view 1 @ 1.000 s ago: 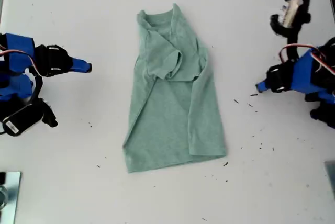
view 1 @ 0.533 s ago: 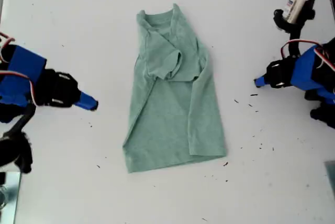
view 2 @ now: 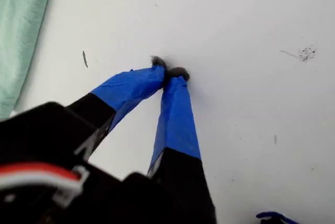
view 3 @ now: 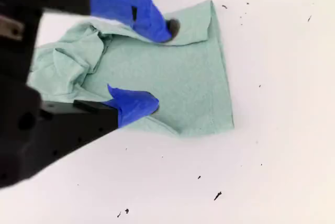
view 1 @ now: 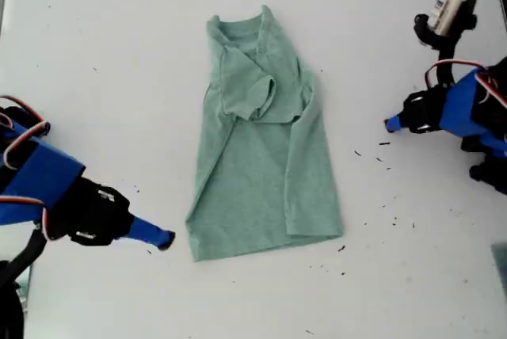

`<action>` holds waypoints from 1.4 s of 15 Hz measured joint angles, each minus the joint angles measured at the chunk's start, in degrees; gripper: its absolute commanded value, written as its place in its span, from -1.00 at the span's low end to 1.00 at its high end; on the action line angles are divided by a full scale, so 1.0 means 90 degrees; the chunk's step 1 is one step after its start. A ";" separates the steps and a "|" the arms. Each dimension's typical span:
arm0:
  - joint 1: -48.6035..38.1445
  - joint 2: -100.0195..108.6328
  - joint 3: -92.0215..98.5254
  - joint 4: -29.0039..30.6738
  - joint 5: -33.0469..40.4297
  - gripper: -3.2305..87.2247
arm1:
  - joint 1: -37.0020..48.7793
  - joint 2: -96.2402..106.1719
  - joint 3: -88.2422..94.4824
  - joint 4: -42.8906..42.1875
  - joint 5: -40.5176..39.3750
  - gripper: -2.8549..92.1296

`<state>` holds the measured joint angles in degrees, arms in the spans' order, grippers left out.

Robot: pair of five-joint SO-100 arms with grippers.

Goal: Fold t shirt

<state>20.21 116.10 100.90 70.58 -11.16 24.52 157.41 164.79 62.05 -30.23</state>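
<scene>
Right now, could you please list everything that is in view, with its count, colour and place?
pale sage-green soft cloth t-shirt: one, green, middle of the table, sides folded inward.
flat white table: one, white, under everything.
small dark specks: many, dark, mostly at the exterior view's right of the t-shirt.
my first gripper: one, blue tips, shut and empty, exterior view's right, apart from the t-shirt.
my second gripper: one, blue tips, open, beside the t-shirt's hem corner, exterior view's lower left.
</scene>
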 measured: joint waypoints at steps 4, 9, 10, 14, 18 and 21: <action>0.0000 -0.0459 0.0000 0.0010 0.0107 -0.32 | 0.0000 0.0000 0.0000 0.0000 0.0078 -0.89; -0.0410 -0.2666 0.0000 -0.0742 0.0107 -0.34 | -0.0039 0.0088 0.0059 0.0000 0.0117 -0.89; -0.0518 -0.3037 -0.0020 -0.1016 0.0156 -0.38 | -0.0059 0.0176 0.0107 0.0000 0.0117 -0.89; -0.0615 -0.4141 -0.0273 -0.2031 0.0293 -0.93 | -0.0068 0.0830 0.0361 0.0205 0.0156 -0.89; -0.0713 -0.3223 -0.0010 -0.1162 0.0039 -0.93 | -0.0068 0.1436 0.0596 0.0371 0.0234 -0.89; -0.1084 -0.1836 0.0156 -0.0449 0.0254 -0.93 | -0.0068 0.1484 0.0605 0.0381 0.0234 -0.89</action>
<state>10.46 99.58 102.30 66.53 -8.88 23.91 170.77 170.24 65.48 -28.12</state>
